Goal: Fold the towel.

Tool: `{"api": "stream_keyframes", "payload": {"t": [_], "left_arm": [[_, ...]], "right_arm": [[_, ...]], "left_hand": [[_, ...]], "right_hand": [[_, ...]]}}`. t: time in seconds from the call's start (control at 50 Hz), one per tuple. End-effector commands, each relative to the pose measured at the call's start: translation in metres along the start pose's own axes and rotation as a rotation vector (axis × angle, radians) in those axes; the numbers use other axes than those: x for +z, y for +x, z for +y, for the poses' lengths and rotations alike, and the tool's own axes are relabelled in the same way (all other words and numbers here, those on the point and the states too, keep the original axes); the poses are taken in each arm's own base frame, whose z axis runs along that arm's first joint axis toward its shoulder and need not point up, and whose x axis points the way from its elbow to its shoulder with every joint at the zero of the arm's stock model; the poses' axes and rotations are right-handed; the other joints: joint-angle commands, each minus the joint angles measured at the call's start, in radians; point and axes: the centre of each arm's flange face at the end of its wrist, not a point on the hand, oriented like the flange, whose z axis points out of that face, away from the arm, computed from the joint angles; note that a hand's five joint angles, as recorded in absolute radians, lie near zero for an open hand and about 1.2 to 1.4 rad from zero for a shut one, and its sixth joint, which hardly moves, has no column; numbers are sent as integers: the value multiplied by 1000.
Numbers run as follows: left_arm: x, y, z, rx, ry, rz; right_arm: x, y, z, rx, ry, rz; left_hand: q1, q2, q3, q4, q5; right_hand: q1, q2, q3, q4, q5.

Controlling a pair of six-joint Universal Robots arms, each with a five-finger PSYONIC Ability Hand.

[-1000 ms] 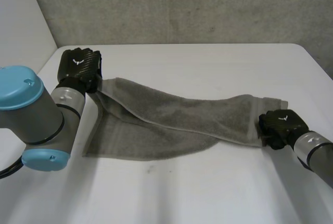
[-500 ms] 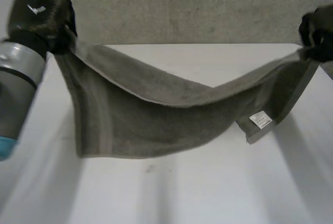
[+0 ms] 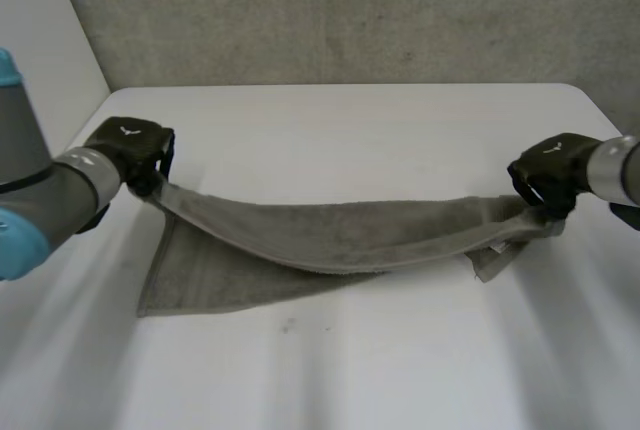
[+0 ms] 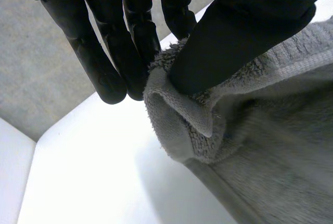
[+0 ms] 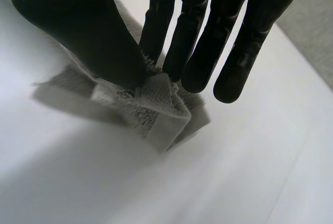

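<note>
1. Mid-spread here: the towel [image 3: 330, 240] sags between the two hands, one long edge lifted, the rest lying on the bench [image 3: 400, 370].
2. The left robot hand [image 3: 130, 150] pinches the towel's left corner, thumb pressed against straight fingers.
3. The right robot hand [image 3: 550, 175] pinches the right corner the same way, low over the bench.
4. Next move, by my reading: swing the towel out so it spreads flat on the bench away from the hands, and set the held edge down at the near side.
</note>
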Motion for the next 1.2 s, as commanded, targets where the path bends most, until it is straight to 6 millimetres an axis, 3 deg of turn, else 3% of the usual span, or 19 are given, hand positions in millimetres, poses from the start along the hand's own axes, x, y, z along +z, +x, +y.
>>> {"api": "stream_keyframes", "payload": {"t": [0.02,0.06,0.1,0.12,0.14,0.16,0.2,0.24,0.32,0.48,0.54,0.58,0.7,0.8,1.06,1.08,1.14,1.18,1.2], "left_arm": [[48,-15,-43,68,353,-132],[51,-22,-66,81,491,-180],[39,-37,-118,94,801,-288],[39,-37,-119,94,803,-288],[25,-47,-145,87,955,-346],[24,-47,-145,87,956,-346],[0,-59,-178,47,1163,-395],[-3,-61,-180,24,1166,-381],[-1,-61,-168,-27,1077,-328],[22,-26,-79,-98,705,-188],[23,-21,-62,-103,649,-176],[24,-15,-29,-113,547,-160],[16,17,20,-118,398,-17],[10,28,41,-68,331,53],[2,22,58,23,195,57],[2,21,58,20,197,55],[2,21,58,20,195,54],[1,22,60,18,189,56],[1,22,60,18,189,56]], "right_arm": [[27,34,-53,-13,287,267],[22,48,-76,1,403,361],[-4,77,-121,34,672,551],[-5,77,-122,34,674,552],[-26,88,-142,42,813,639],[-26,88,-142,42,814,640],[-65,100,-165,44,1009,765],[-75,99,-168,35,1043,785],[-77,91,-161,30,1013,742],[-30,39,-103,33,738,407],[-21,27,-89,44,681,344],[-4,2,-58,77,548,235],[32,-45,9,74,307,81],[43,-67,43,72,194,12],[40,-76,63,150,164,-44],[39,-76,65,165,173,-56],[36,-75,67,174,183,-65],[30,-72,70,172,204,-76],[30,-72,70,172,204,-77]], "left_hand": [[205,179,180,178,185],[205,179,180,178,185],[205,179,180,178,185],[205,179,180,178,185],[205,179,180,178,185],[205,179,180,178,185],[205,179,180,178,185],[205,179,180,178,185],[205,179,180,178,185],[205,179,180,178,185],[205,179,180,178,185],[205,179,180,178,185],[205,179,180,178,185],[205,179,180,178,185],[205,179,180,178,185],[205,179,180,178,185],[205,179,180,178,185],[205,179,180,178,185],[205,179,180,178,185]], "right_hand": [[447,231,212,203,254],[447,231,212,203,254],[447,231,212,203,254],[447,231,212,203,254],[447,231,212,203,254],[447,231,212,203,254],[447,231,212,203,254],[447,231,212,203,254],[447,231,212,203,254],[447,231,212,203,254],[447,231,212,203,254],[447,231,212,203,254],[447,231,212,203,254],[447,231,212,203,254],[447,231,212,203,254],[221,5,-14,-22,28],[107,-109,-127,-136,-86],[-389,-605,-623,-632,-582],[-392,-608,-626,-635,-585]]}}
